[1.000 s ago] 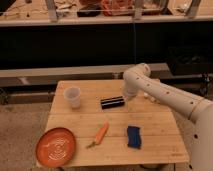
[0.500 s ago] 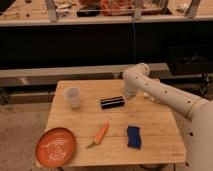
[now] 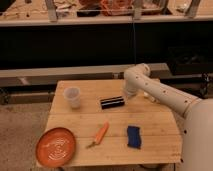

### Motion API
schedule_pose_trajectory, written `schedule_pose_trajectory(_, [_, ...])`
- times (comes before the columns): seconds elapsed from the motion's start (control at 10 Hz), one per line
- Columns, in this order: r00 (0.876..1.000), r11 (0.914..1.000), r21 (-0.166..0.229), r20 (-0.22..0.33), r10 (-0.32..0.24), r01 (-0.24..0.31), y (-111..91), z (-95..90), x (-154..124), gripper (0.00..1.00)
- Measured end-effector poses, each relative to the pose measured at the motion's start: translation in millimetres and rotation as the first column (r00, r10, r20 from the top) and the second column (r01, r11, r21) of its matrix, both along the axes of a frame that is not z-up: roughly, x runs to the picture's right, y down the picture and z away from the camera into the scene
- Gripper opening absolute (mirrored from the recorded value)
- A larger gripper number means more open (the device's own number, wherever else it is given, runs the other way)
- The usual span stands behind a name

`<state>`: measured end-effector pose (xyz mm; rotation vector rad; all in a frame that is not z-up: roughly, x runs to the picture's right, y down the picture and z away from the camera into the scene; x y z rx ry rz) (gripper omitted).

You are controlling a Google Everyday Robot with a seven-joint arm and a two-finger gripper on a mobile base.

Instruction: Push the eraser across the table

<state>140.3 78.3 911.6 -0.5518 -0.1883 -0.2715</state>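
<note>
The eraser, a small black oblong block with light stripes, lies near the middle of the light wooden table. My gripper is at the end of the white arm, low over the table and right at the eraser's right end. The arm comes in from the right, bent at a white elbow above the table's back edge. The arm's wrist hides most of the gripper.
A clear plastic cup stands at the back left. An orange plate lies at the front left corner. A carrot lies in front of the eraser. A blue sponge-like block lies at the front right.
The eraser has stayed in place, with the gripper coming down at its right end. Nothing else has moved.
</note>
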Motion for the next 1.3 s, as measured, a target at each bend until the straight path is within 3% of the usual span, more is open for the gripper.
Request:
schedule_pose_trajectory(0.3, [1.000, 0.9999, -0.010, 0.007, -0.013, 0.013, 0, 14.8, 5, 0.03])
schedule_pose_trajectory(0.8, [0.994, 0.9946, -0.034, 0.047, -0.097, 0.098, 14, 15.6, -13, 0.02])
schedule_pose_trajectory(1.0, [0.987, 0.9880, -0.046, 0.077, -0.144, 0.148, 23, 12.2, -33, 0.02])
schedule_pose_trajectory(1.3, [0.978, 0.9800, -0.056, 0.100, -0.185, 0.191, 29, 11.0, -42, 0.02])
